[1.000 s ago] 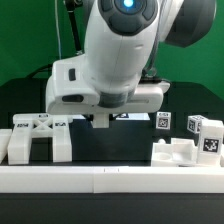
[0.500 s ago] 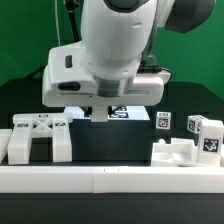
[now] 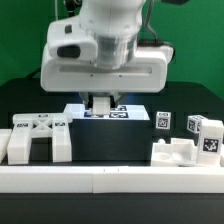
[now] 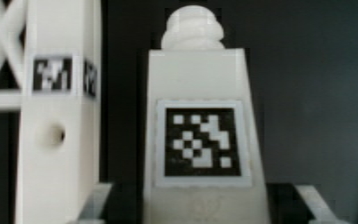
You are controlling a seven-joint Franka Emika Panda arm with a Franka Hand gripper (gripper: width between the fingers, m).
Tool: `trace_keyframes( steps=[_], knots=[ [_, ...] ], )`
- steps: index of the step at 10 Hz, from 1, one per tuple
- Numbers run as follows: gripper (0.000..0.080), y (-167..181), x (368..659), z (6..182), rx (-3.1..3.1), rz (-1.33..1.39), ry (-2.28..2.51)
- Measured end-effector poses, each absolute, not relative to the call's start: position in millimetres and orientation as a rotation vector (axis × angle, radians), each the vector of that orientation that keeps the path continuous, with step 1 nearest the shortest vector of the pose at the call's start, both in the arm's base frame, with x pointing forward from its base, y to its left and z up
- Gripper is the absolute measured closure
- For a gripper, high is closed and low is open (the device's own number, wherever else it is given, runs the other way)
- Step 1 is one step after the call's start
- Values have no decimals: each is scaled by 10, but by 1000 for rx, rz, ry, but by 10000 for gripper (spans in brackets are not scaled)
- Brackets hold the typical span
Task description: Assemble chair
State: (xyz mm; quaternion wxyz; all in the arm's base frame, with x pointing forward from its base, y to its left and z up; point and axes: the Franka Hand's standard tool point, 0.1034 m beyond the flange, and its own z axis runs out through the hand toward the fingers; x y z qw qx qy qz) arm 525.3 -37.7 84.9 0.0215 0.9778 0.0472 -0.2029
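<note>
In the wrist view a white chair leg with a black-and-white tag and a rounded peg end sits between my fingers. My gripper is shut on its sides. Beside it stands another white chair part with a tag and a round hole. In the exterior view my gripper hangs above the middle of the table, over the marker board; the leg is mostly hidden by the hand there. A white chair block lies at the exterior view's left.
More white chair parts and two small tagged pieces lie at the exterior view's right. A long white rail runs along the front. The green wall stands behind.
My arm has risen steadily over the last second; the hand now sits higher above the marker board. The parts on the table have not moved.
</note>
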Motion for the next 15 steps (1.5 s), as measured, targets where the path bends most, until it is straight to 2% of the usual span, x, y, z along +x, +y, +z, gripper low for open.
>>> trace_keyframes(
  steps=[2, 3, 7, 11, 12, 15],
  knots=[
    [508, -346, 5411, 946, 3057, -421, 157],
    [508, -355, 5481, 922, 3058, -232, 184],
    [508, -444, 5531, 912, 3023, 182, 206],
    [508, -338, 5797, 1258, 2951, 589, 200],
    [508, -406, 5743, 1223, 2910, 662, 214],
    [508, -384, 5711, 1169, 2927, 615, 217]
  ],
)
